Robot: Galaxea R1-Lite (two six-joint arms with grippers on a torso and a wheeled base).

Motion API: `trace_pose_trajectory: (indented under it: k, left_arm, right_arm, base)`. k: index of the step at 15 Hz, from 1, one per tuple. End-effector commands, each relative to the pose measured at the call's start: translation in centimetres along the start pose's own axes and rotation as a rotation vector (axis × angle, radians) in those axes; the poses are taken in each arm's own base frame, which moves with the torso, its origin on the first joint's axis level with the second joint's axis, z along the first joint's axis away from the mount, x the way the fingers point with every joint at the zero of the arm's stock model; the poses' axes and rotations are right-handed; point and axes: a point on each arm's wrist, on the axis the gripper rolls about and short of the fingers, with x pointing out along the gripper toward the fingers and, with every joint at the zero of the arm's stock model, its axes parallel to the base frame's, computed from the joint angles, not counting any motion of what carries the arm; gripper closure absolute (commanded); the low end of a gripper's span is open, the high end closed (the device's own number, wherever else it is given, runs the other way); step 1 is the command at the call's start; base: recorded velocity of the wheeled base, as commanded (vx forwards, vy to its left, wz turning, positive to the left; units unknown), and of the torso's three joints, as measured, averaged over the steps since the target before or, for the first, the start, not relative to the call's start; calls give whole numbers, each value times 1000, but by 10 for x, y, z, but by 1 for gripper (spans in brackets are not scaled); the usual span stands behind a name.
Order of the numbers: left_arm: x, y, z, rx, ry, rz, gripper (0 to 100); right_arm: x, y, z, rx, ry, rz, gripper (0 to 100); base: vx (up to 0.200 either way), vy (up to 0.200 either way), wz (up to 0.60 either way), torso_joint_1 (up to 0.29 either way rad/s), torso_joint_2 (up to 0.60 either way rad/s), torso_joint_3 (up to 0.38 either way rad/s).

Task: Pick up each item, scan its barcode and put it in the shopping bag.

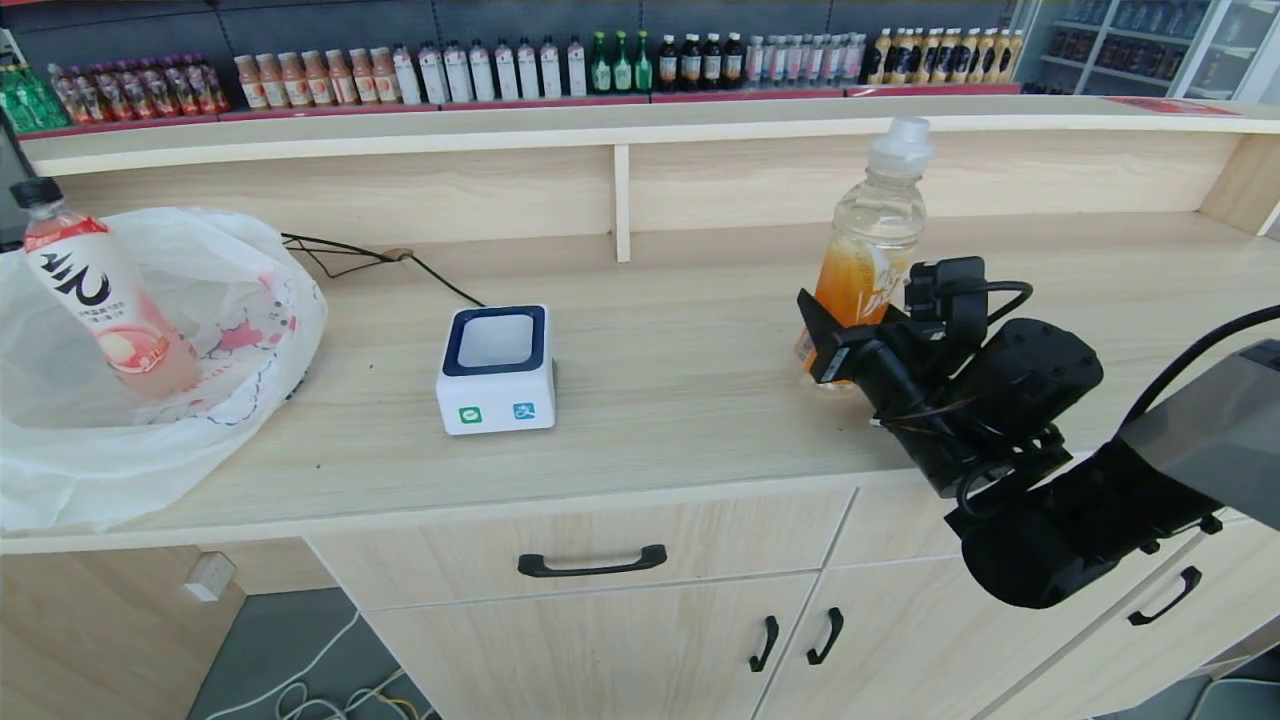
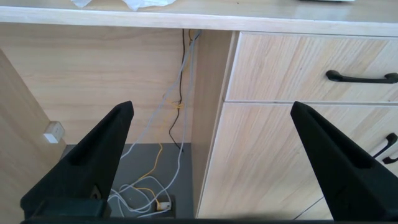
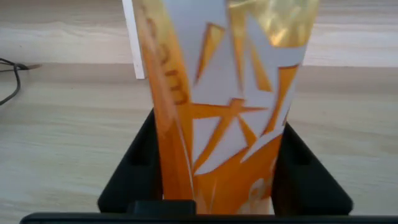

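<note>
An orange-labelled drink bottle [image 1: 868, 250] with a white cap stands on the right part of the wooden counter [image 1: 680, 340], leaning slightly. My right gripper [image 1: 872, 312] is closing on its lower half. In the right wrist view the bottle [image 3: 230, 112] sits between the two black fingers [image 3: 134, 168], which are closing on its sides. A white barcode scanner [image 1: 497, 368] with a dark-rimmed window sits mid-counter. At the left, the white shopping bag [image 1: 240, 340] lies open with a pink bottle [image 1: 100, 295] inside. My left gripper [image 2: 211, 109] hangs open in front of the counter, facing the cabinet.
A black cable [image 1: 380, 255] runs from the scanner toward the back ledge [image 1: 621, 200]. Drawers and doors with black handles [image 1: 592, 564] lie under the counter. Loose cables [image 2: 149, 186] lie on the floor by the cabinet side. Shelves of bottles [image 1: 600, 65] stand behind.
</note>
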Motion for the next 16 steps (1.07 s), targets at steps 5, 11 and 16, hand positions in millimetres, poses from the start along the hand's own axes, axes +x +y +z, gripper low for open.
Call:
trace_pose_trajectory:
  k: [5,11,16]
  left_arm:
    - [0,0,0,0,0,0,0]
    - [0,0,0,0,0,0,0]
    - [0,0,0,0,0,0,0]
  right_arm:
    - [0,0,0,12,-2,-1,100]
    - [-3,3,11,17,-20,4,100]
    - [-13,-1,38,23,-67,-1,100]
  base:
    - [0,0,0,0,0,0]
    - [0,0,0,0,0,0]
    - [0,0,0,0,0,0]
